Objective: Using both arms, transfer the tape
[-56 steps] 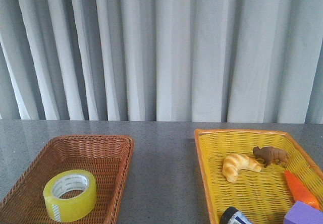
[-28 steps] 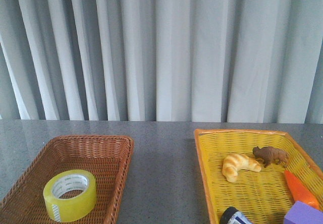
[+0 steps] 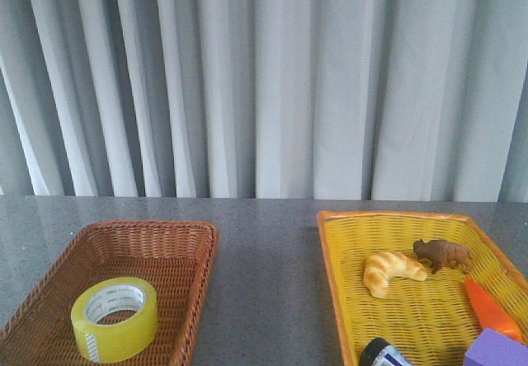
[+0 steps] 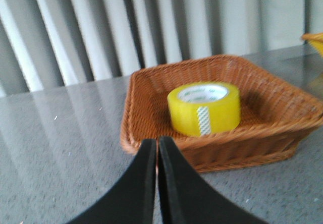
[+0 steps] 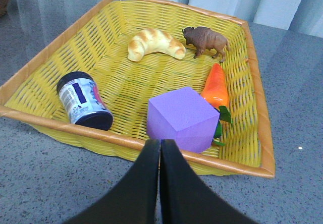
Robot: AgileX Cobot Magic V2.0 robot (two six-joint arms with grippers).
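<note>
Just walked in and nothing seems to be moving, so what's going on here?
Nothing is being handled yet. The tape sits alone in the brown basket. The left gripper is shut, empty, outside that basket's rim. The right gripper is also shut and empty, beside the yellow basket holding a croissant, toy bison, carrot, purple block and small jar.

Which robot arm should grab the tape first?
Probably the left. Its claw points at the brown basket holding the tape. The right claw faces the yellow basket instead. Both claws are shut.
</note>
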